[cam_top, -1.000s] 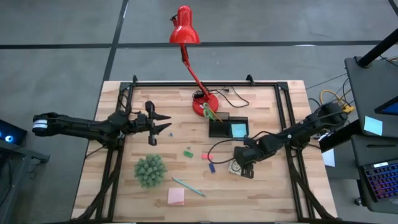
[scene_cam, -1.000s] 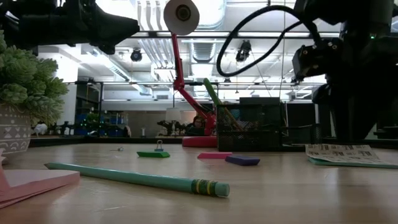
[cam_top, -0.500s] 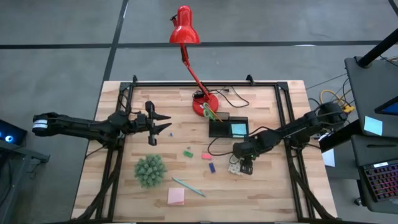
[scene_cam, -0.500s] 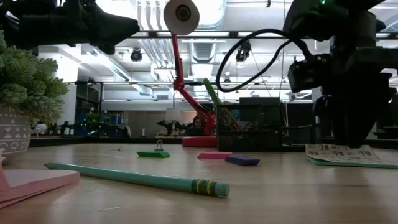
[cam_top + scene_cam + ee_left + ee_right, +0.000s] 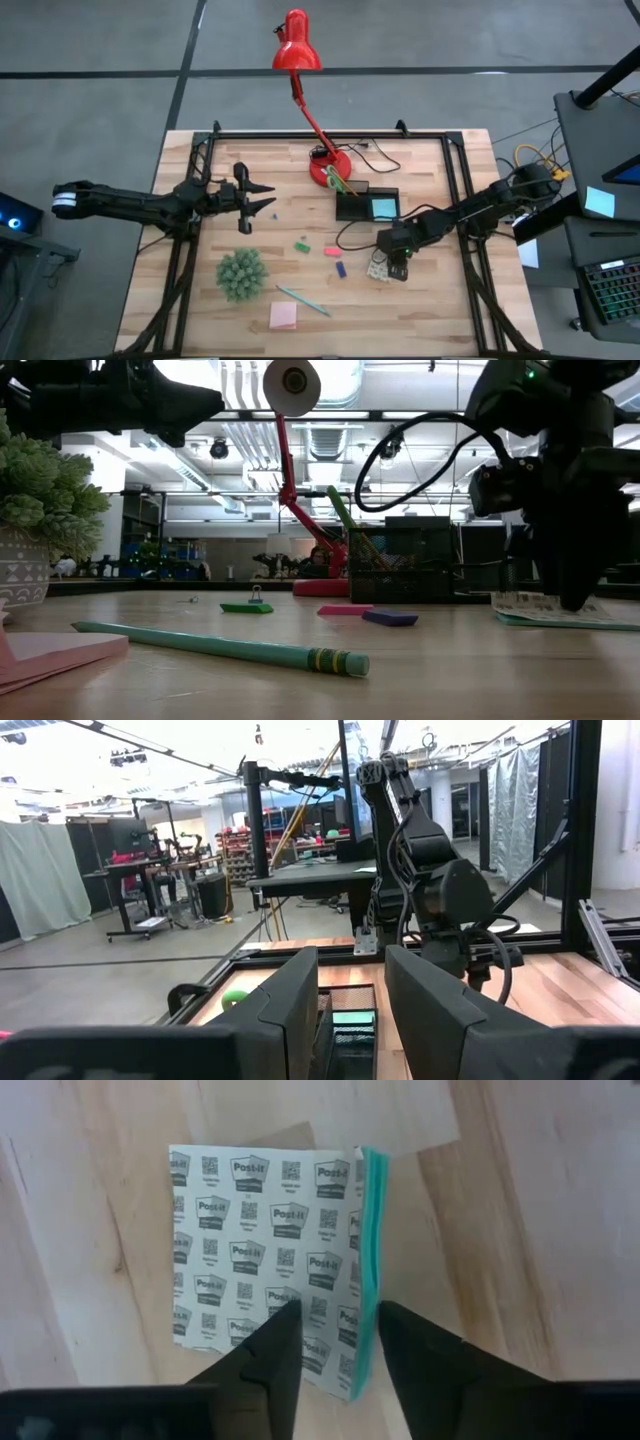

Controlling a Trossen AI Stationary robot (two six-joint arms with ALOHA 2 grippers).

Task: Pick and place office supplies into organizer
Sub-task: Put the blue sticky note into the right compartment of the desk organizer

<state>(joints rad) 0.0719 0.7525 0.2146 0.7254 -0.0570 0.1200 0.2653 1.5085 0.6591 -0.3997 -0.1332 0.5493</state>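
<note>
A sticky-note pad (image 5: 270, 1250) lies on the table with its printed backing up and its teal edge (image 5: 372, 1260) showing; it also shows in the high view (image 5: 378, 268) and the low view (image 5: 550, 608). My right gripper (image 5: 338, 1330) (image 5: 398, 266) is open and points down over that edge. The black organizer (image 5: 355, 207) (image 5: 405, 570) holds a light-blue pad (image 5: 383, 208) and green-handled scissors (image 5: 338, 183). The teal pen (image 5: 303, 300), the pink pad (image 5: 283, 316) and the green (image 5: 301, 244), pink (image 5: 331, 251) and purple (image 5: 340, 269) pieces lie on the table. My left gripper (image 5: 266, 198) waits open near the table's left. My right gripper comes at the pad from above, pointing down, near one corner. One fingertip (image 5: 285, 1340) stands over the printed backing, and the other (image 5: 400, 1340) stands just past the teal edge. I cannot tell whether the tips touch the pad or the table.
The red lamp's base (image 5: 330, 168) stands just beyond the organizer, and its arm rises over the far edge. A fuzzy green ball in a pot (image 5: 241, 274) sits near the left front. Black frame rails (image 5: 455, 190) run along both sides of the table.
My right gripper has come down over the pad and shifted slightly toward the table's right edge, turning a little at the wrist. The pad has stayed where it was.
</note>
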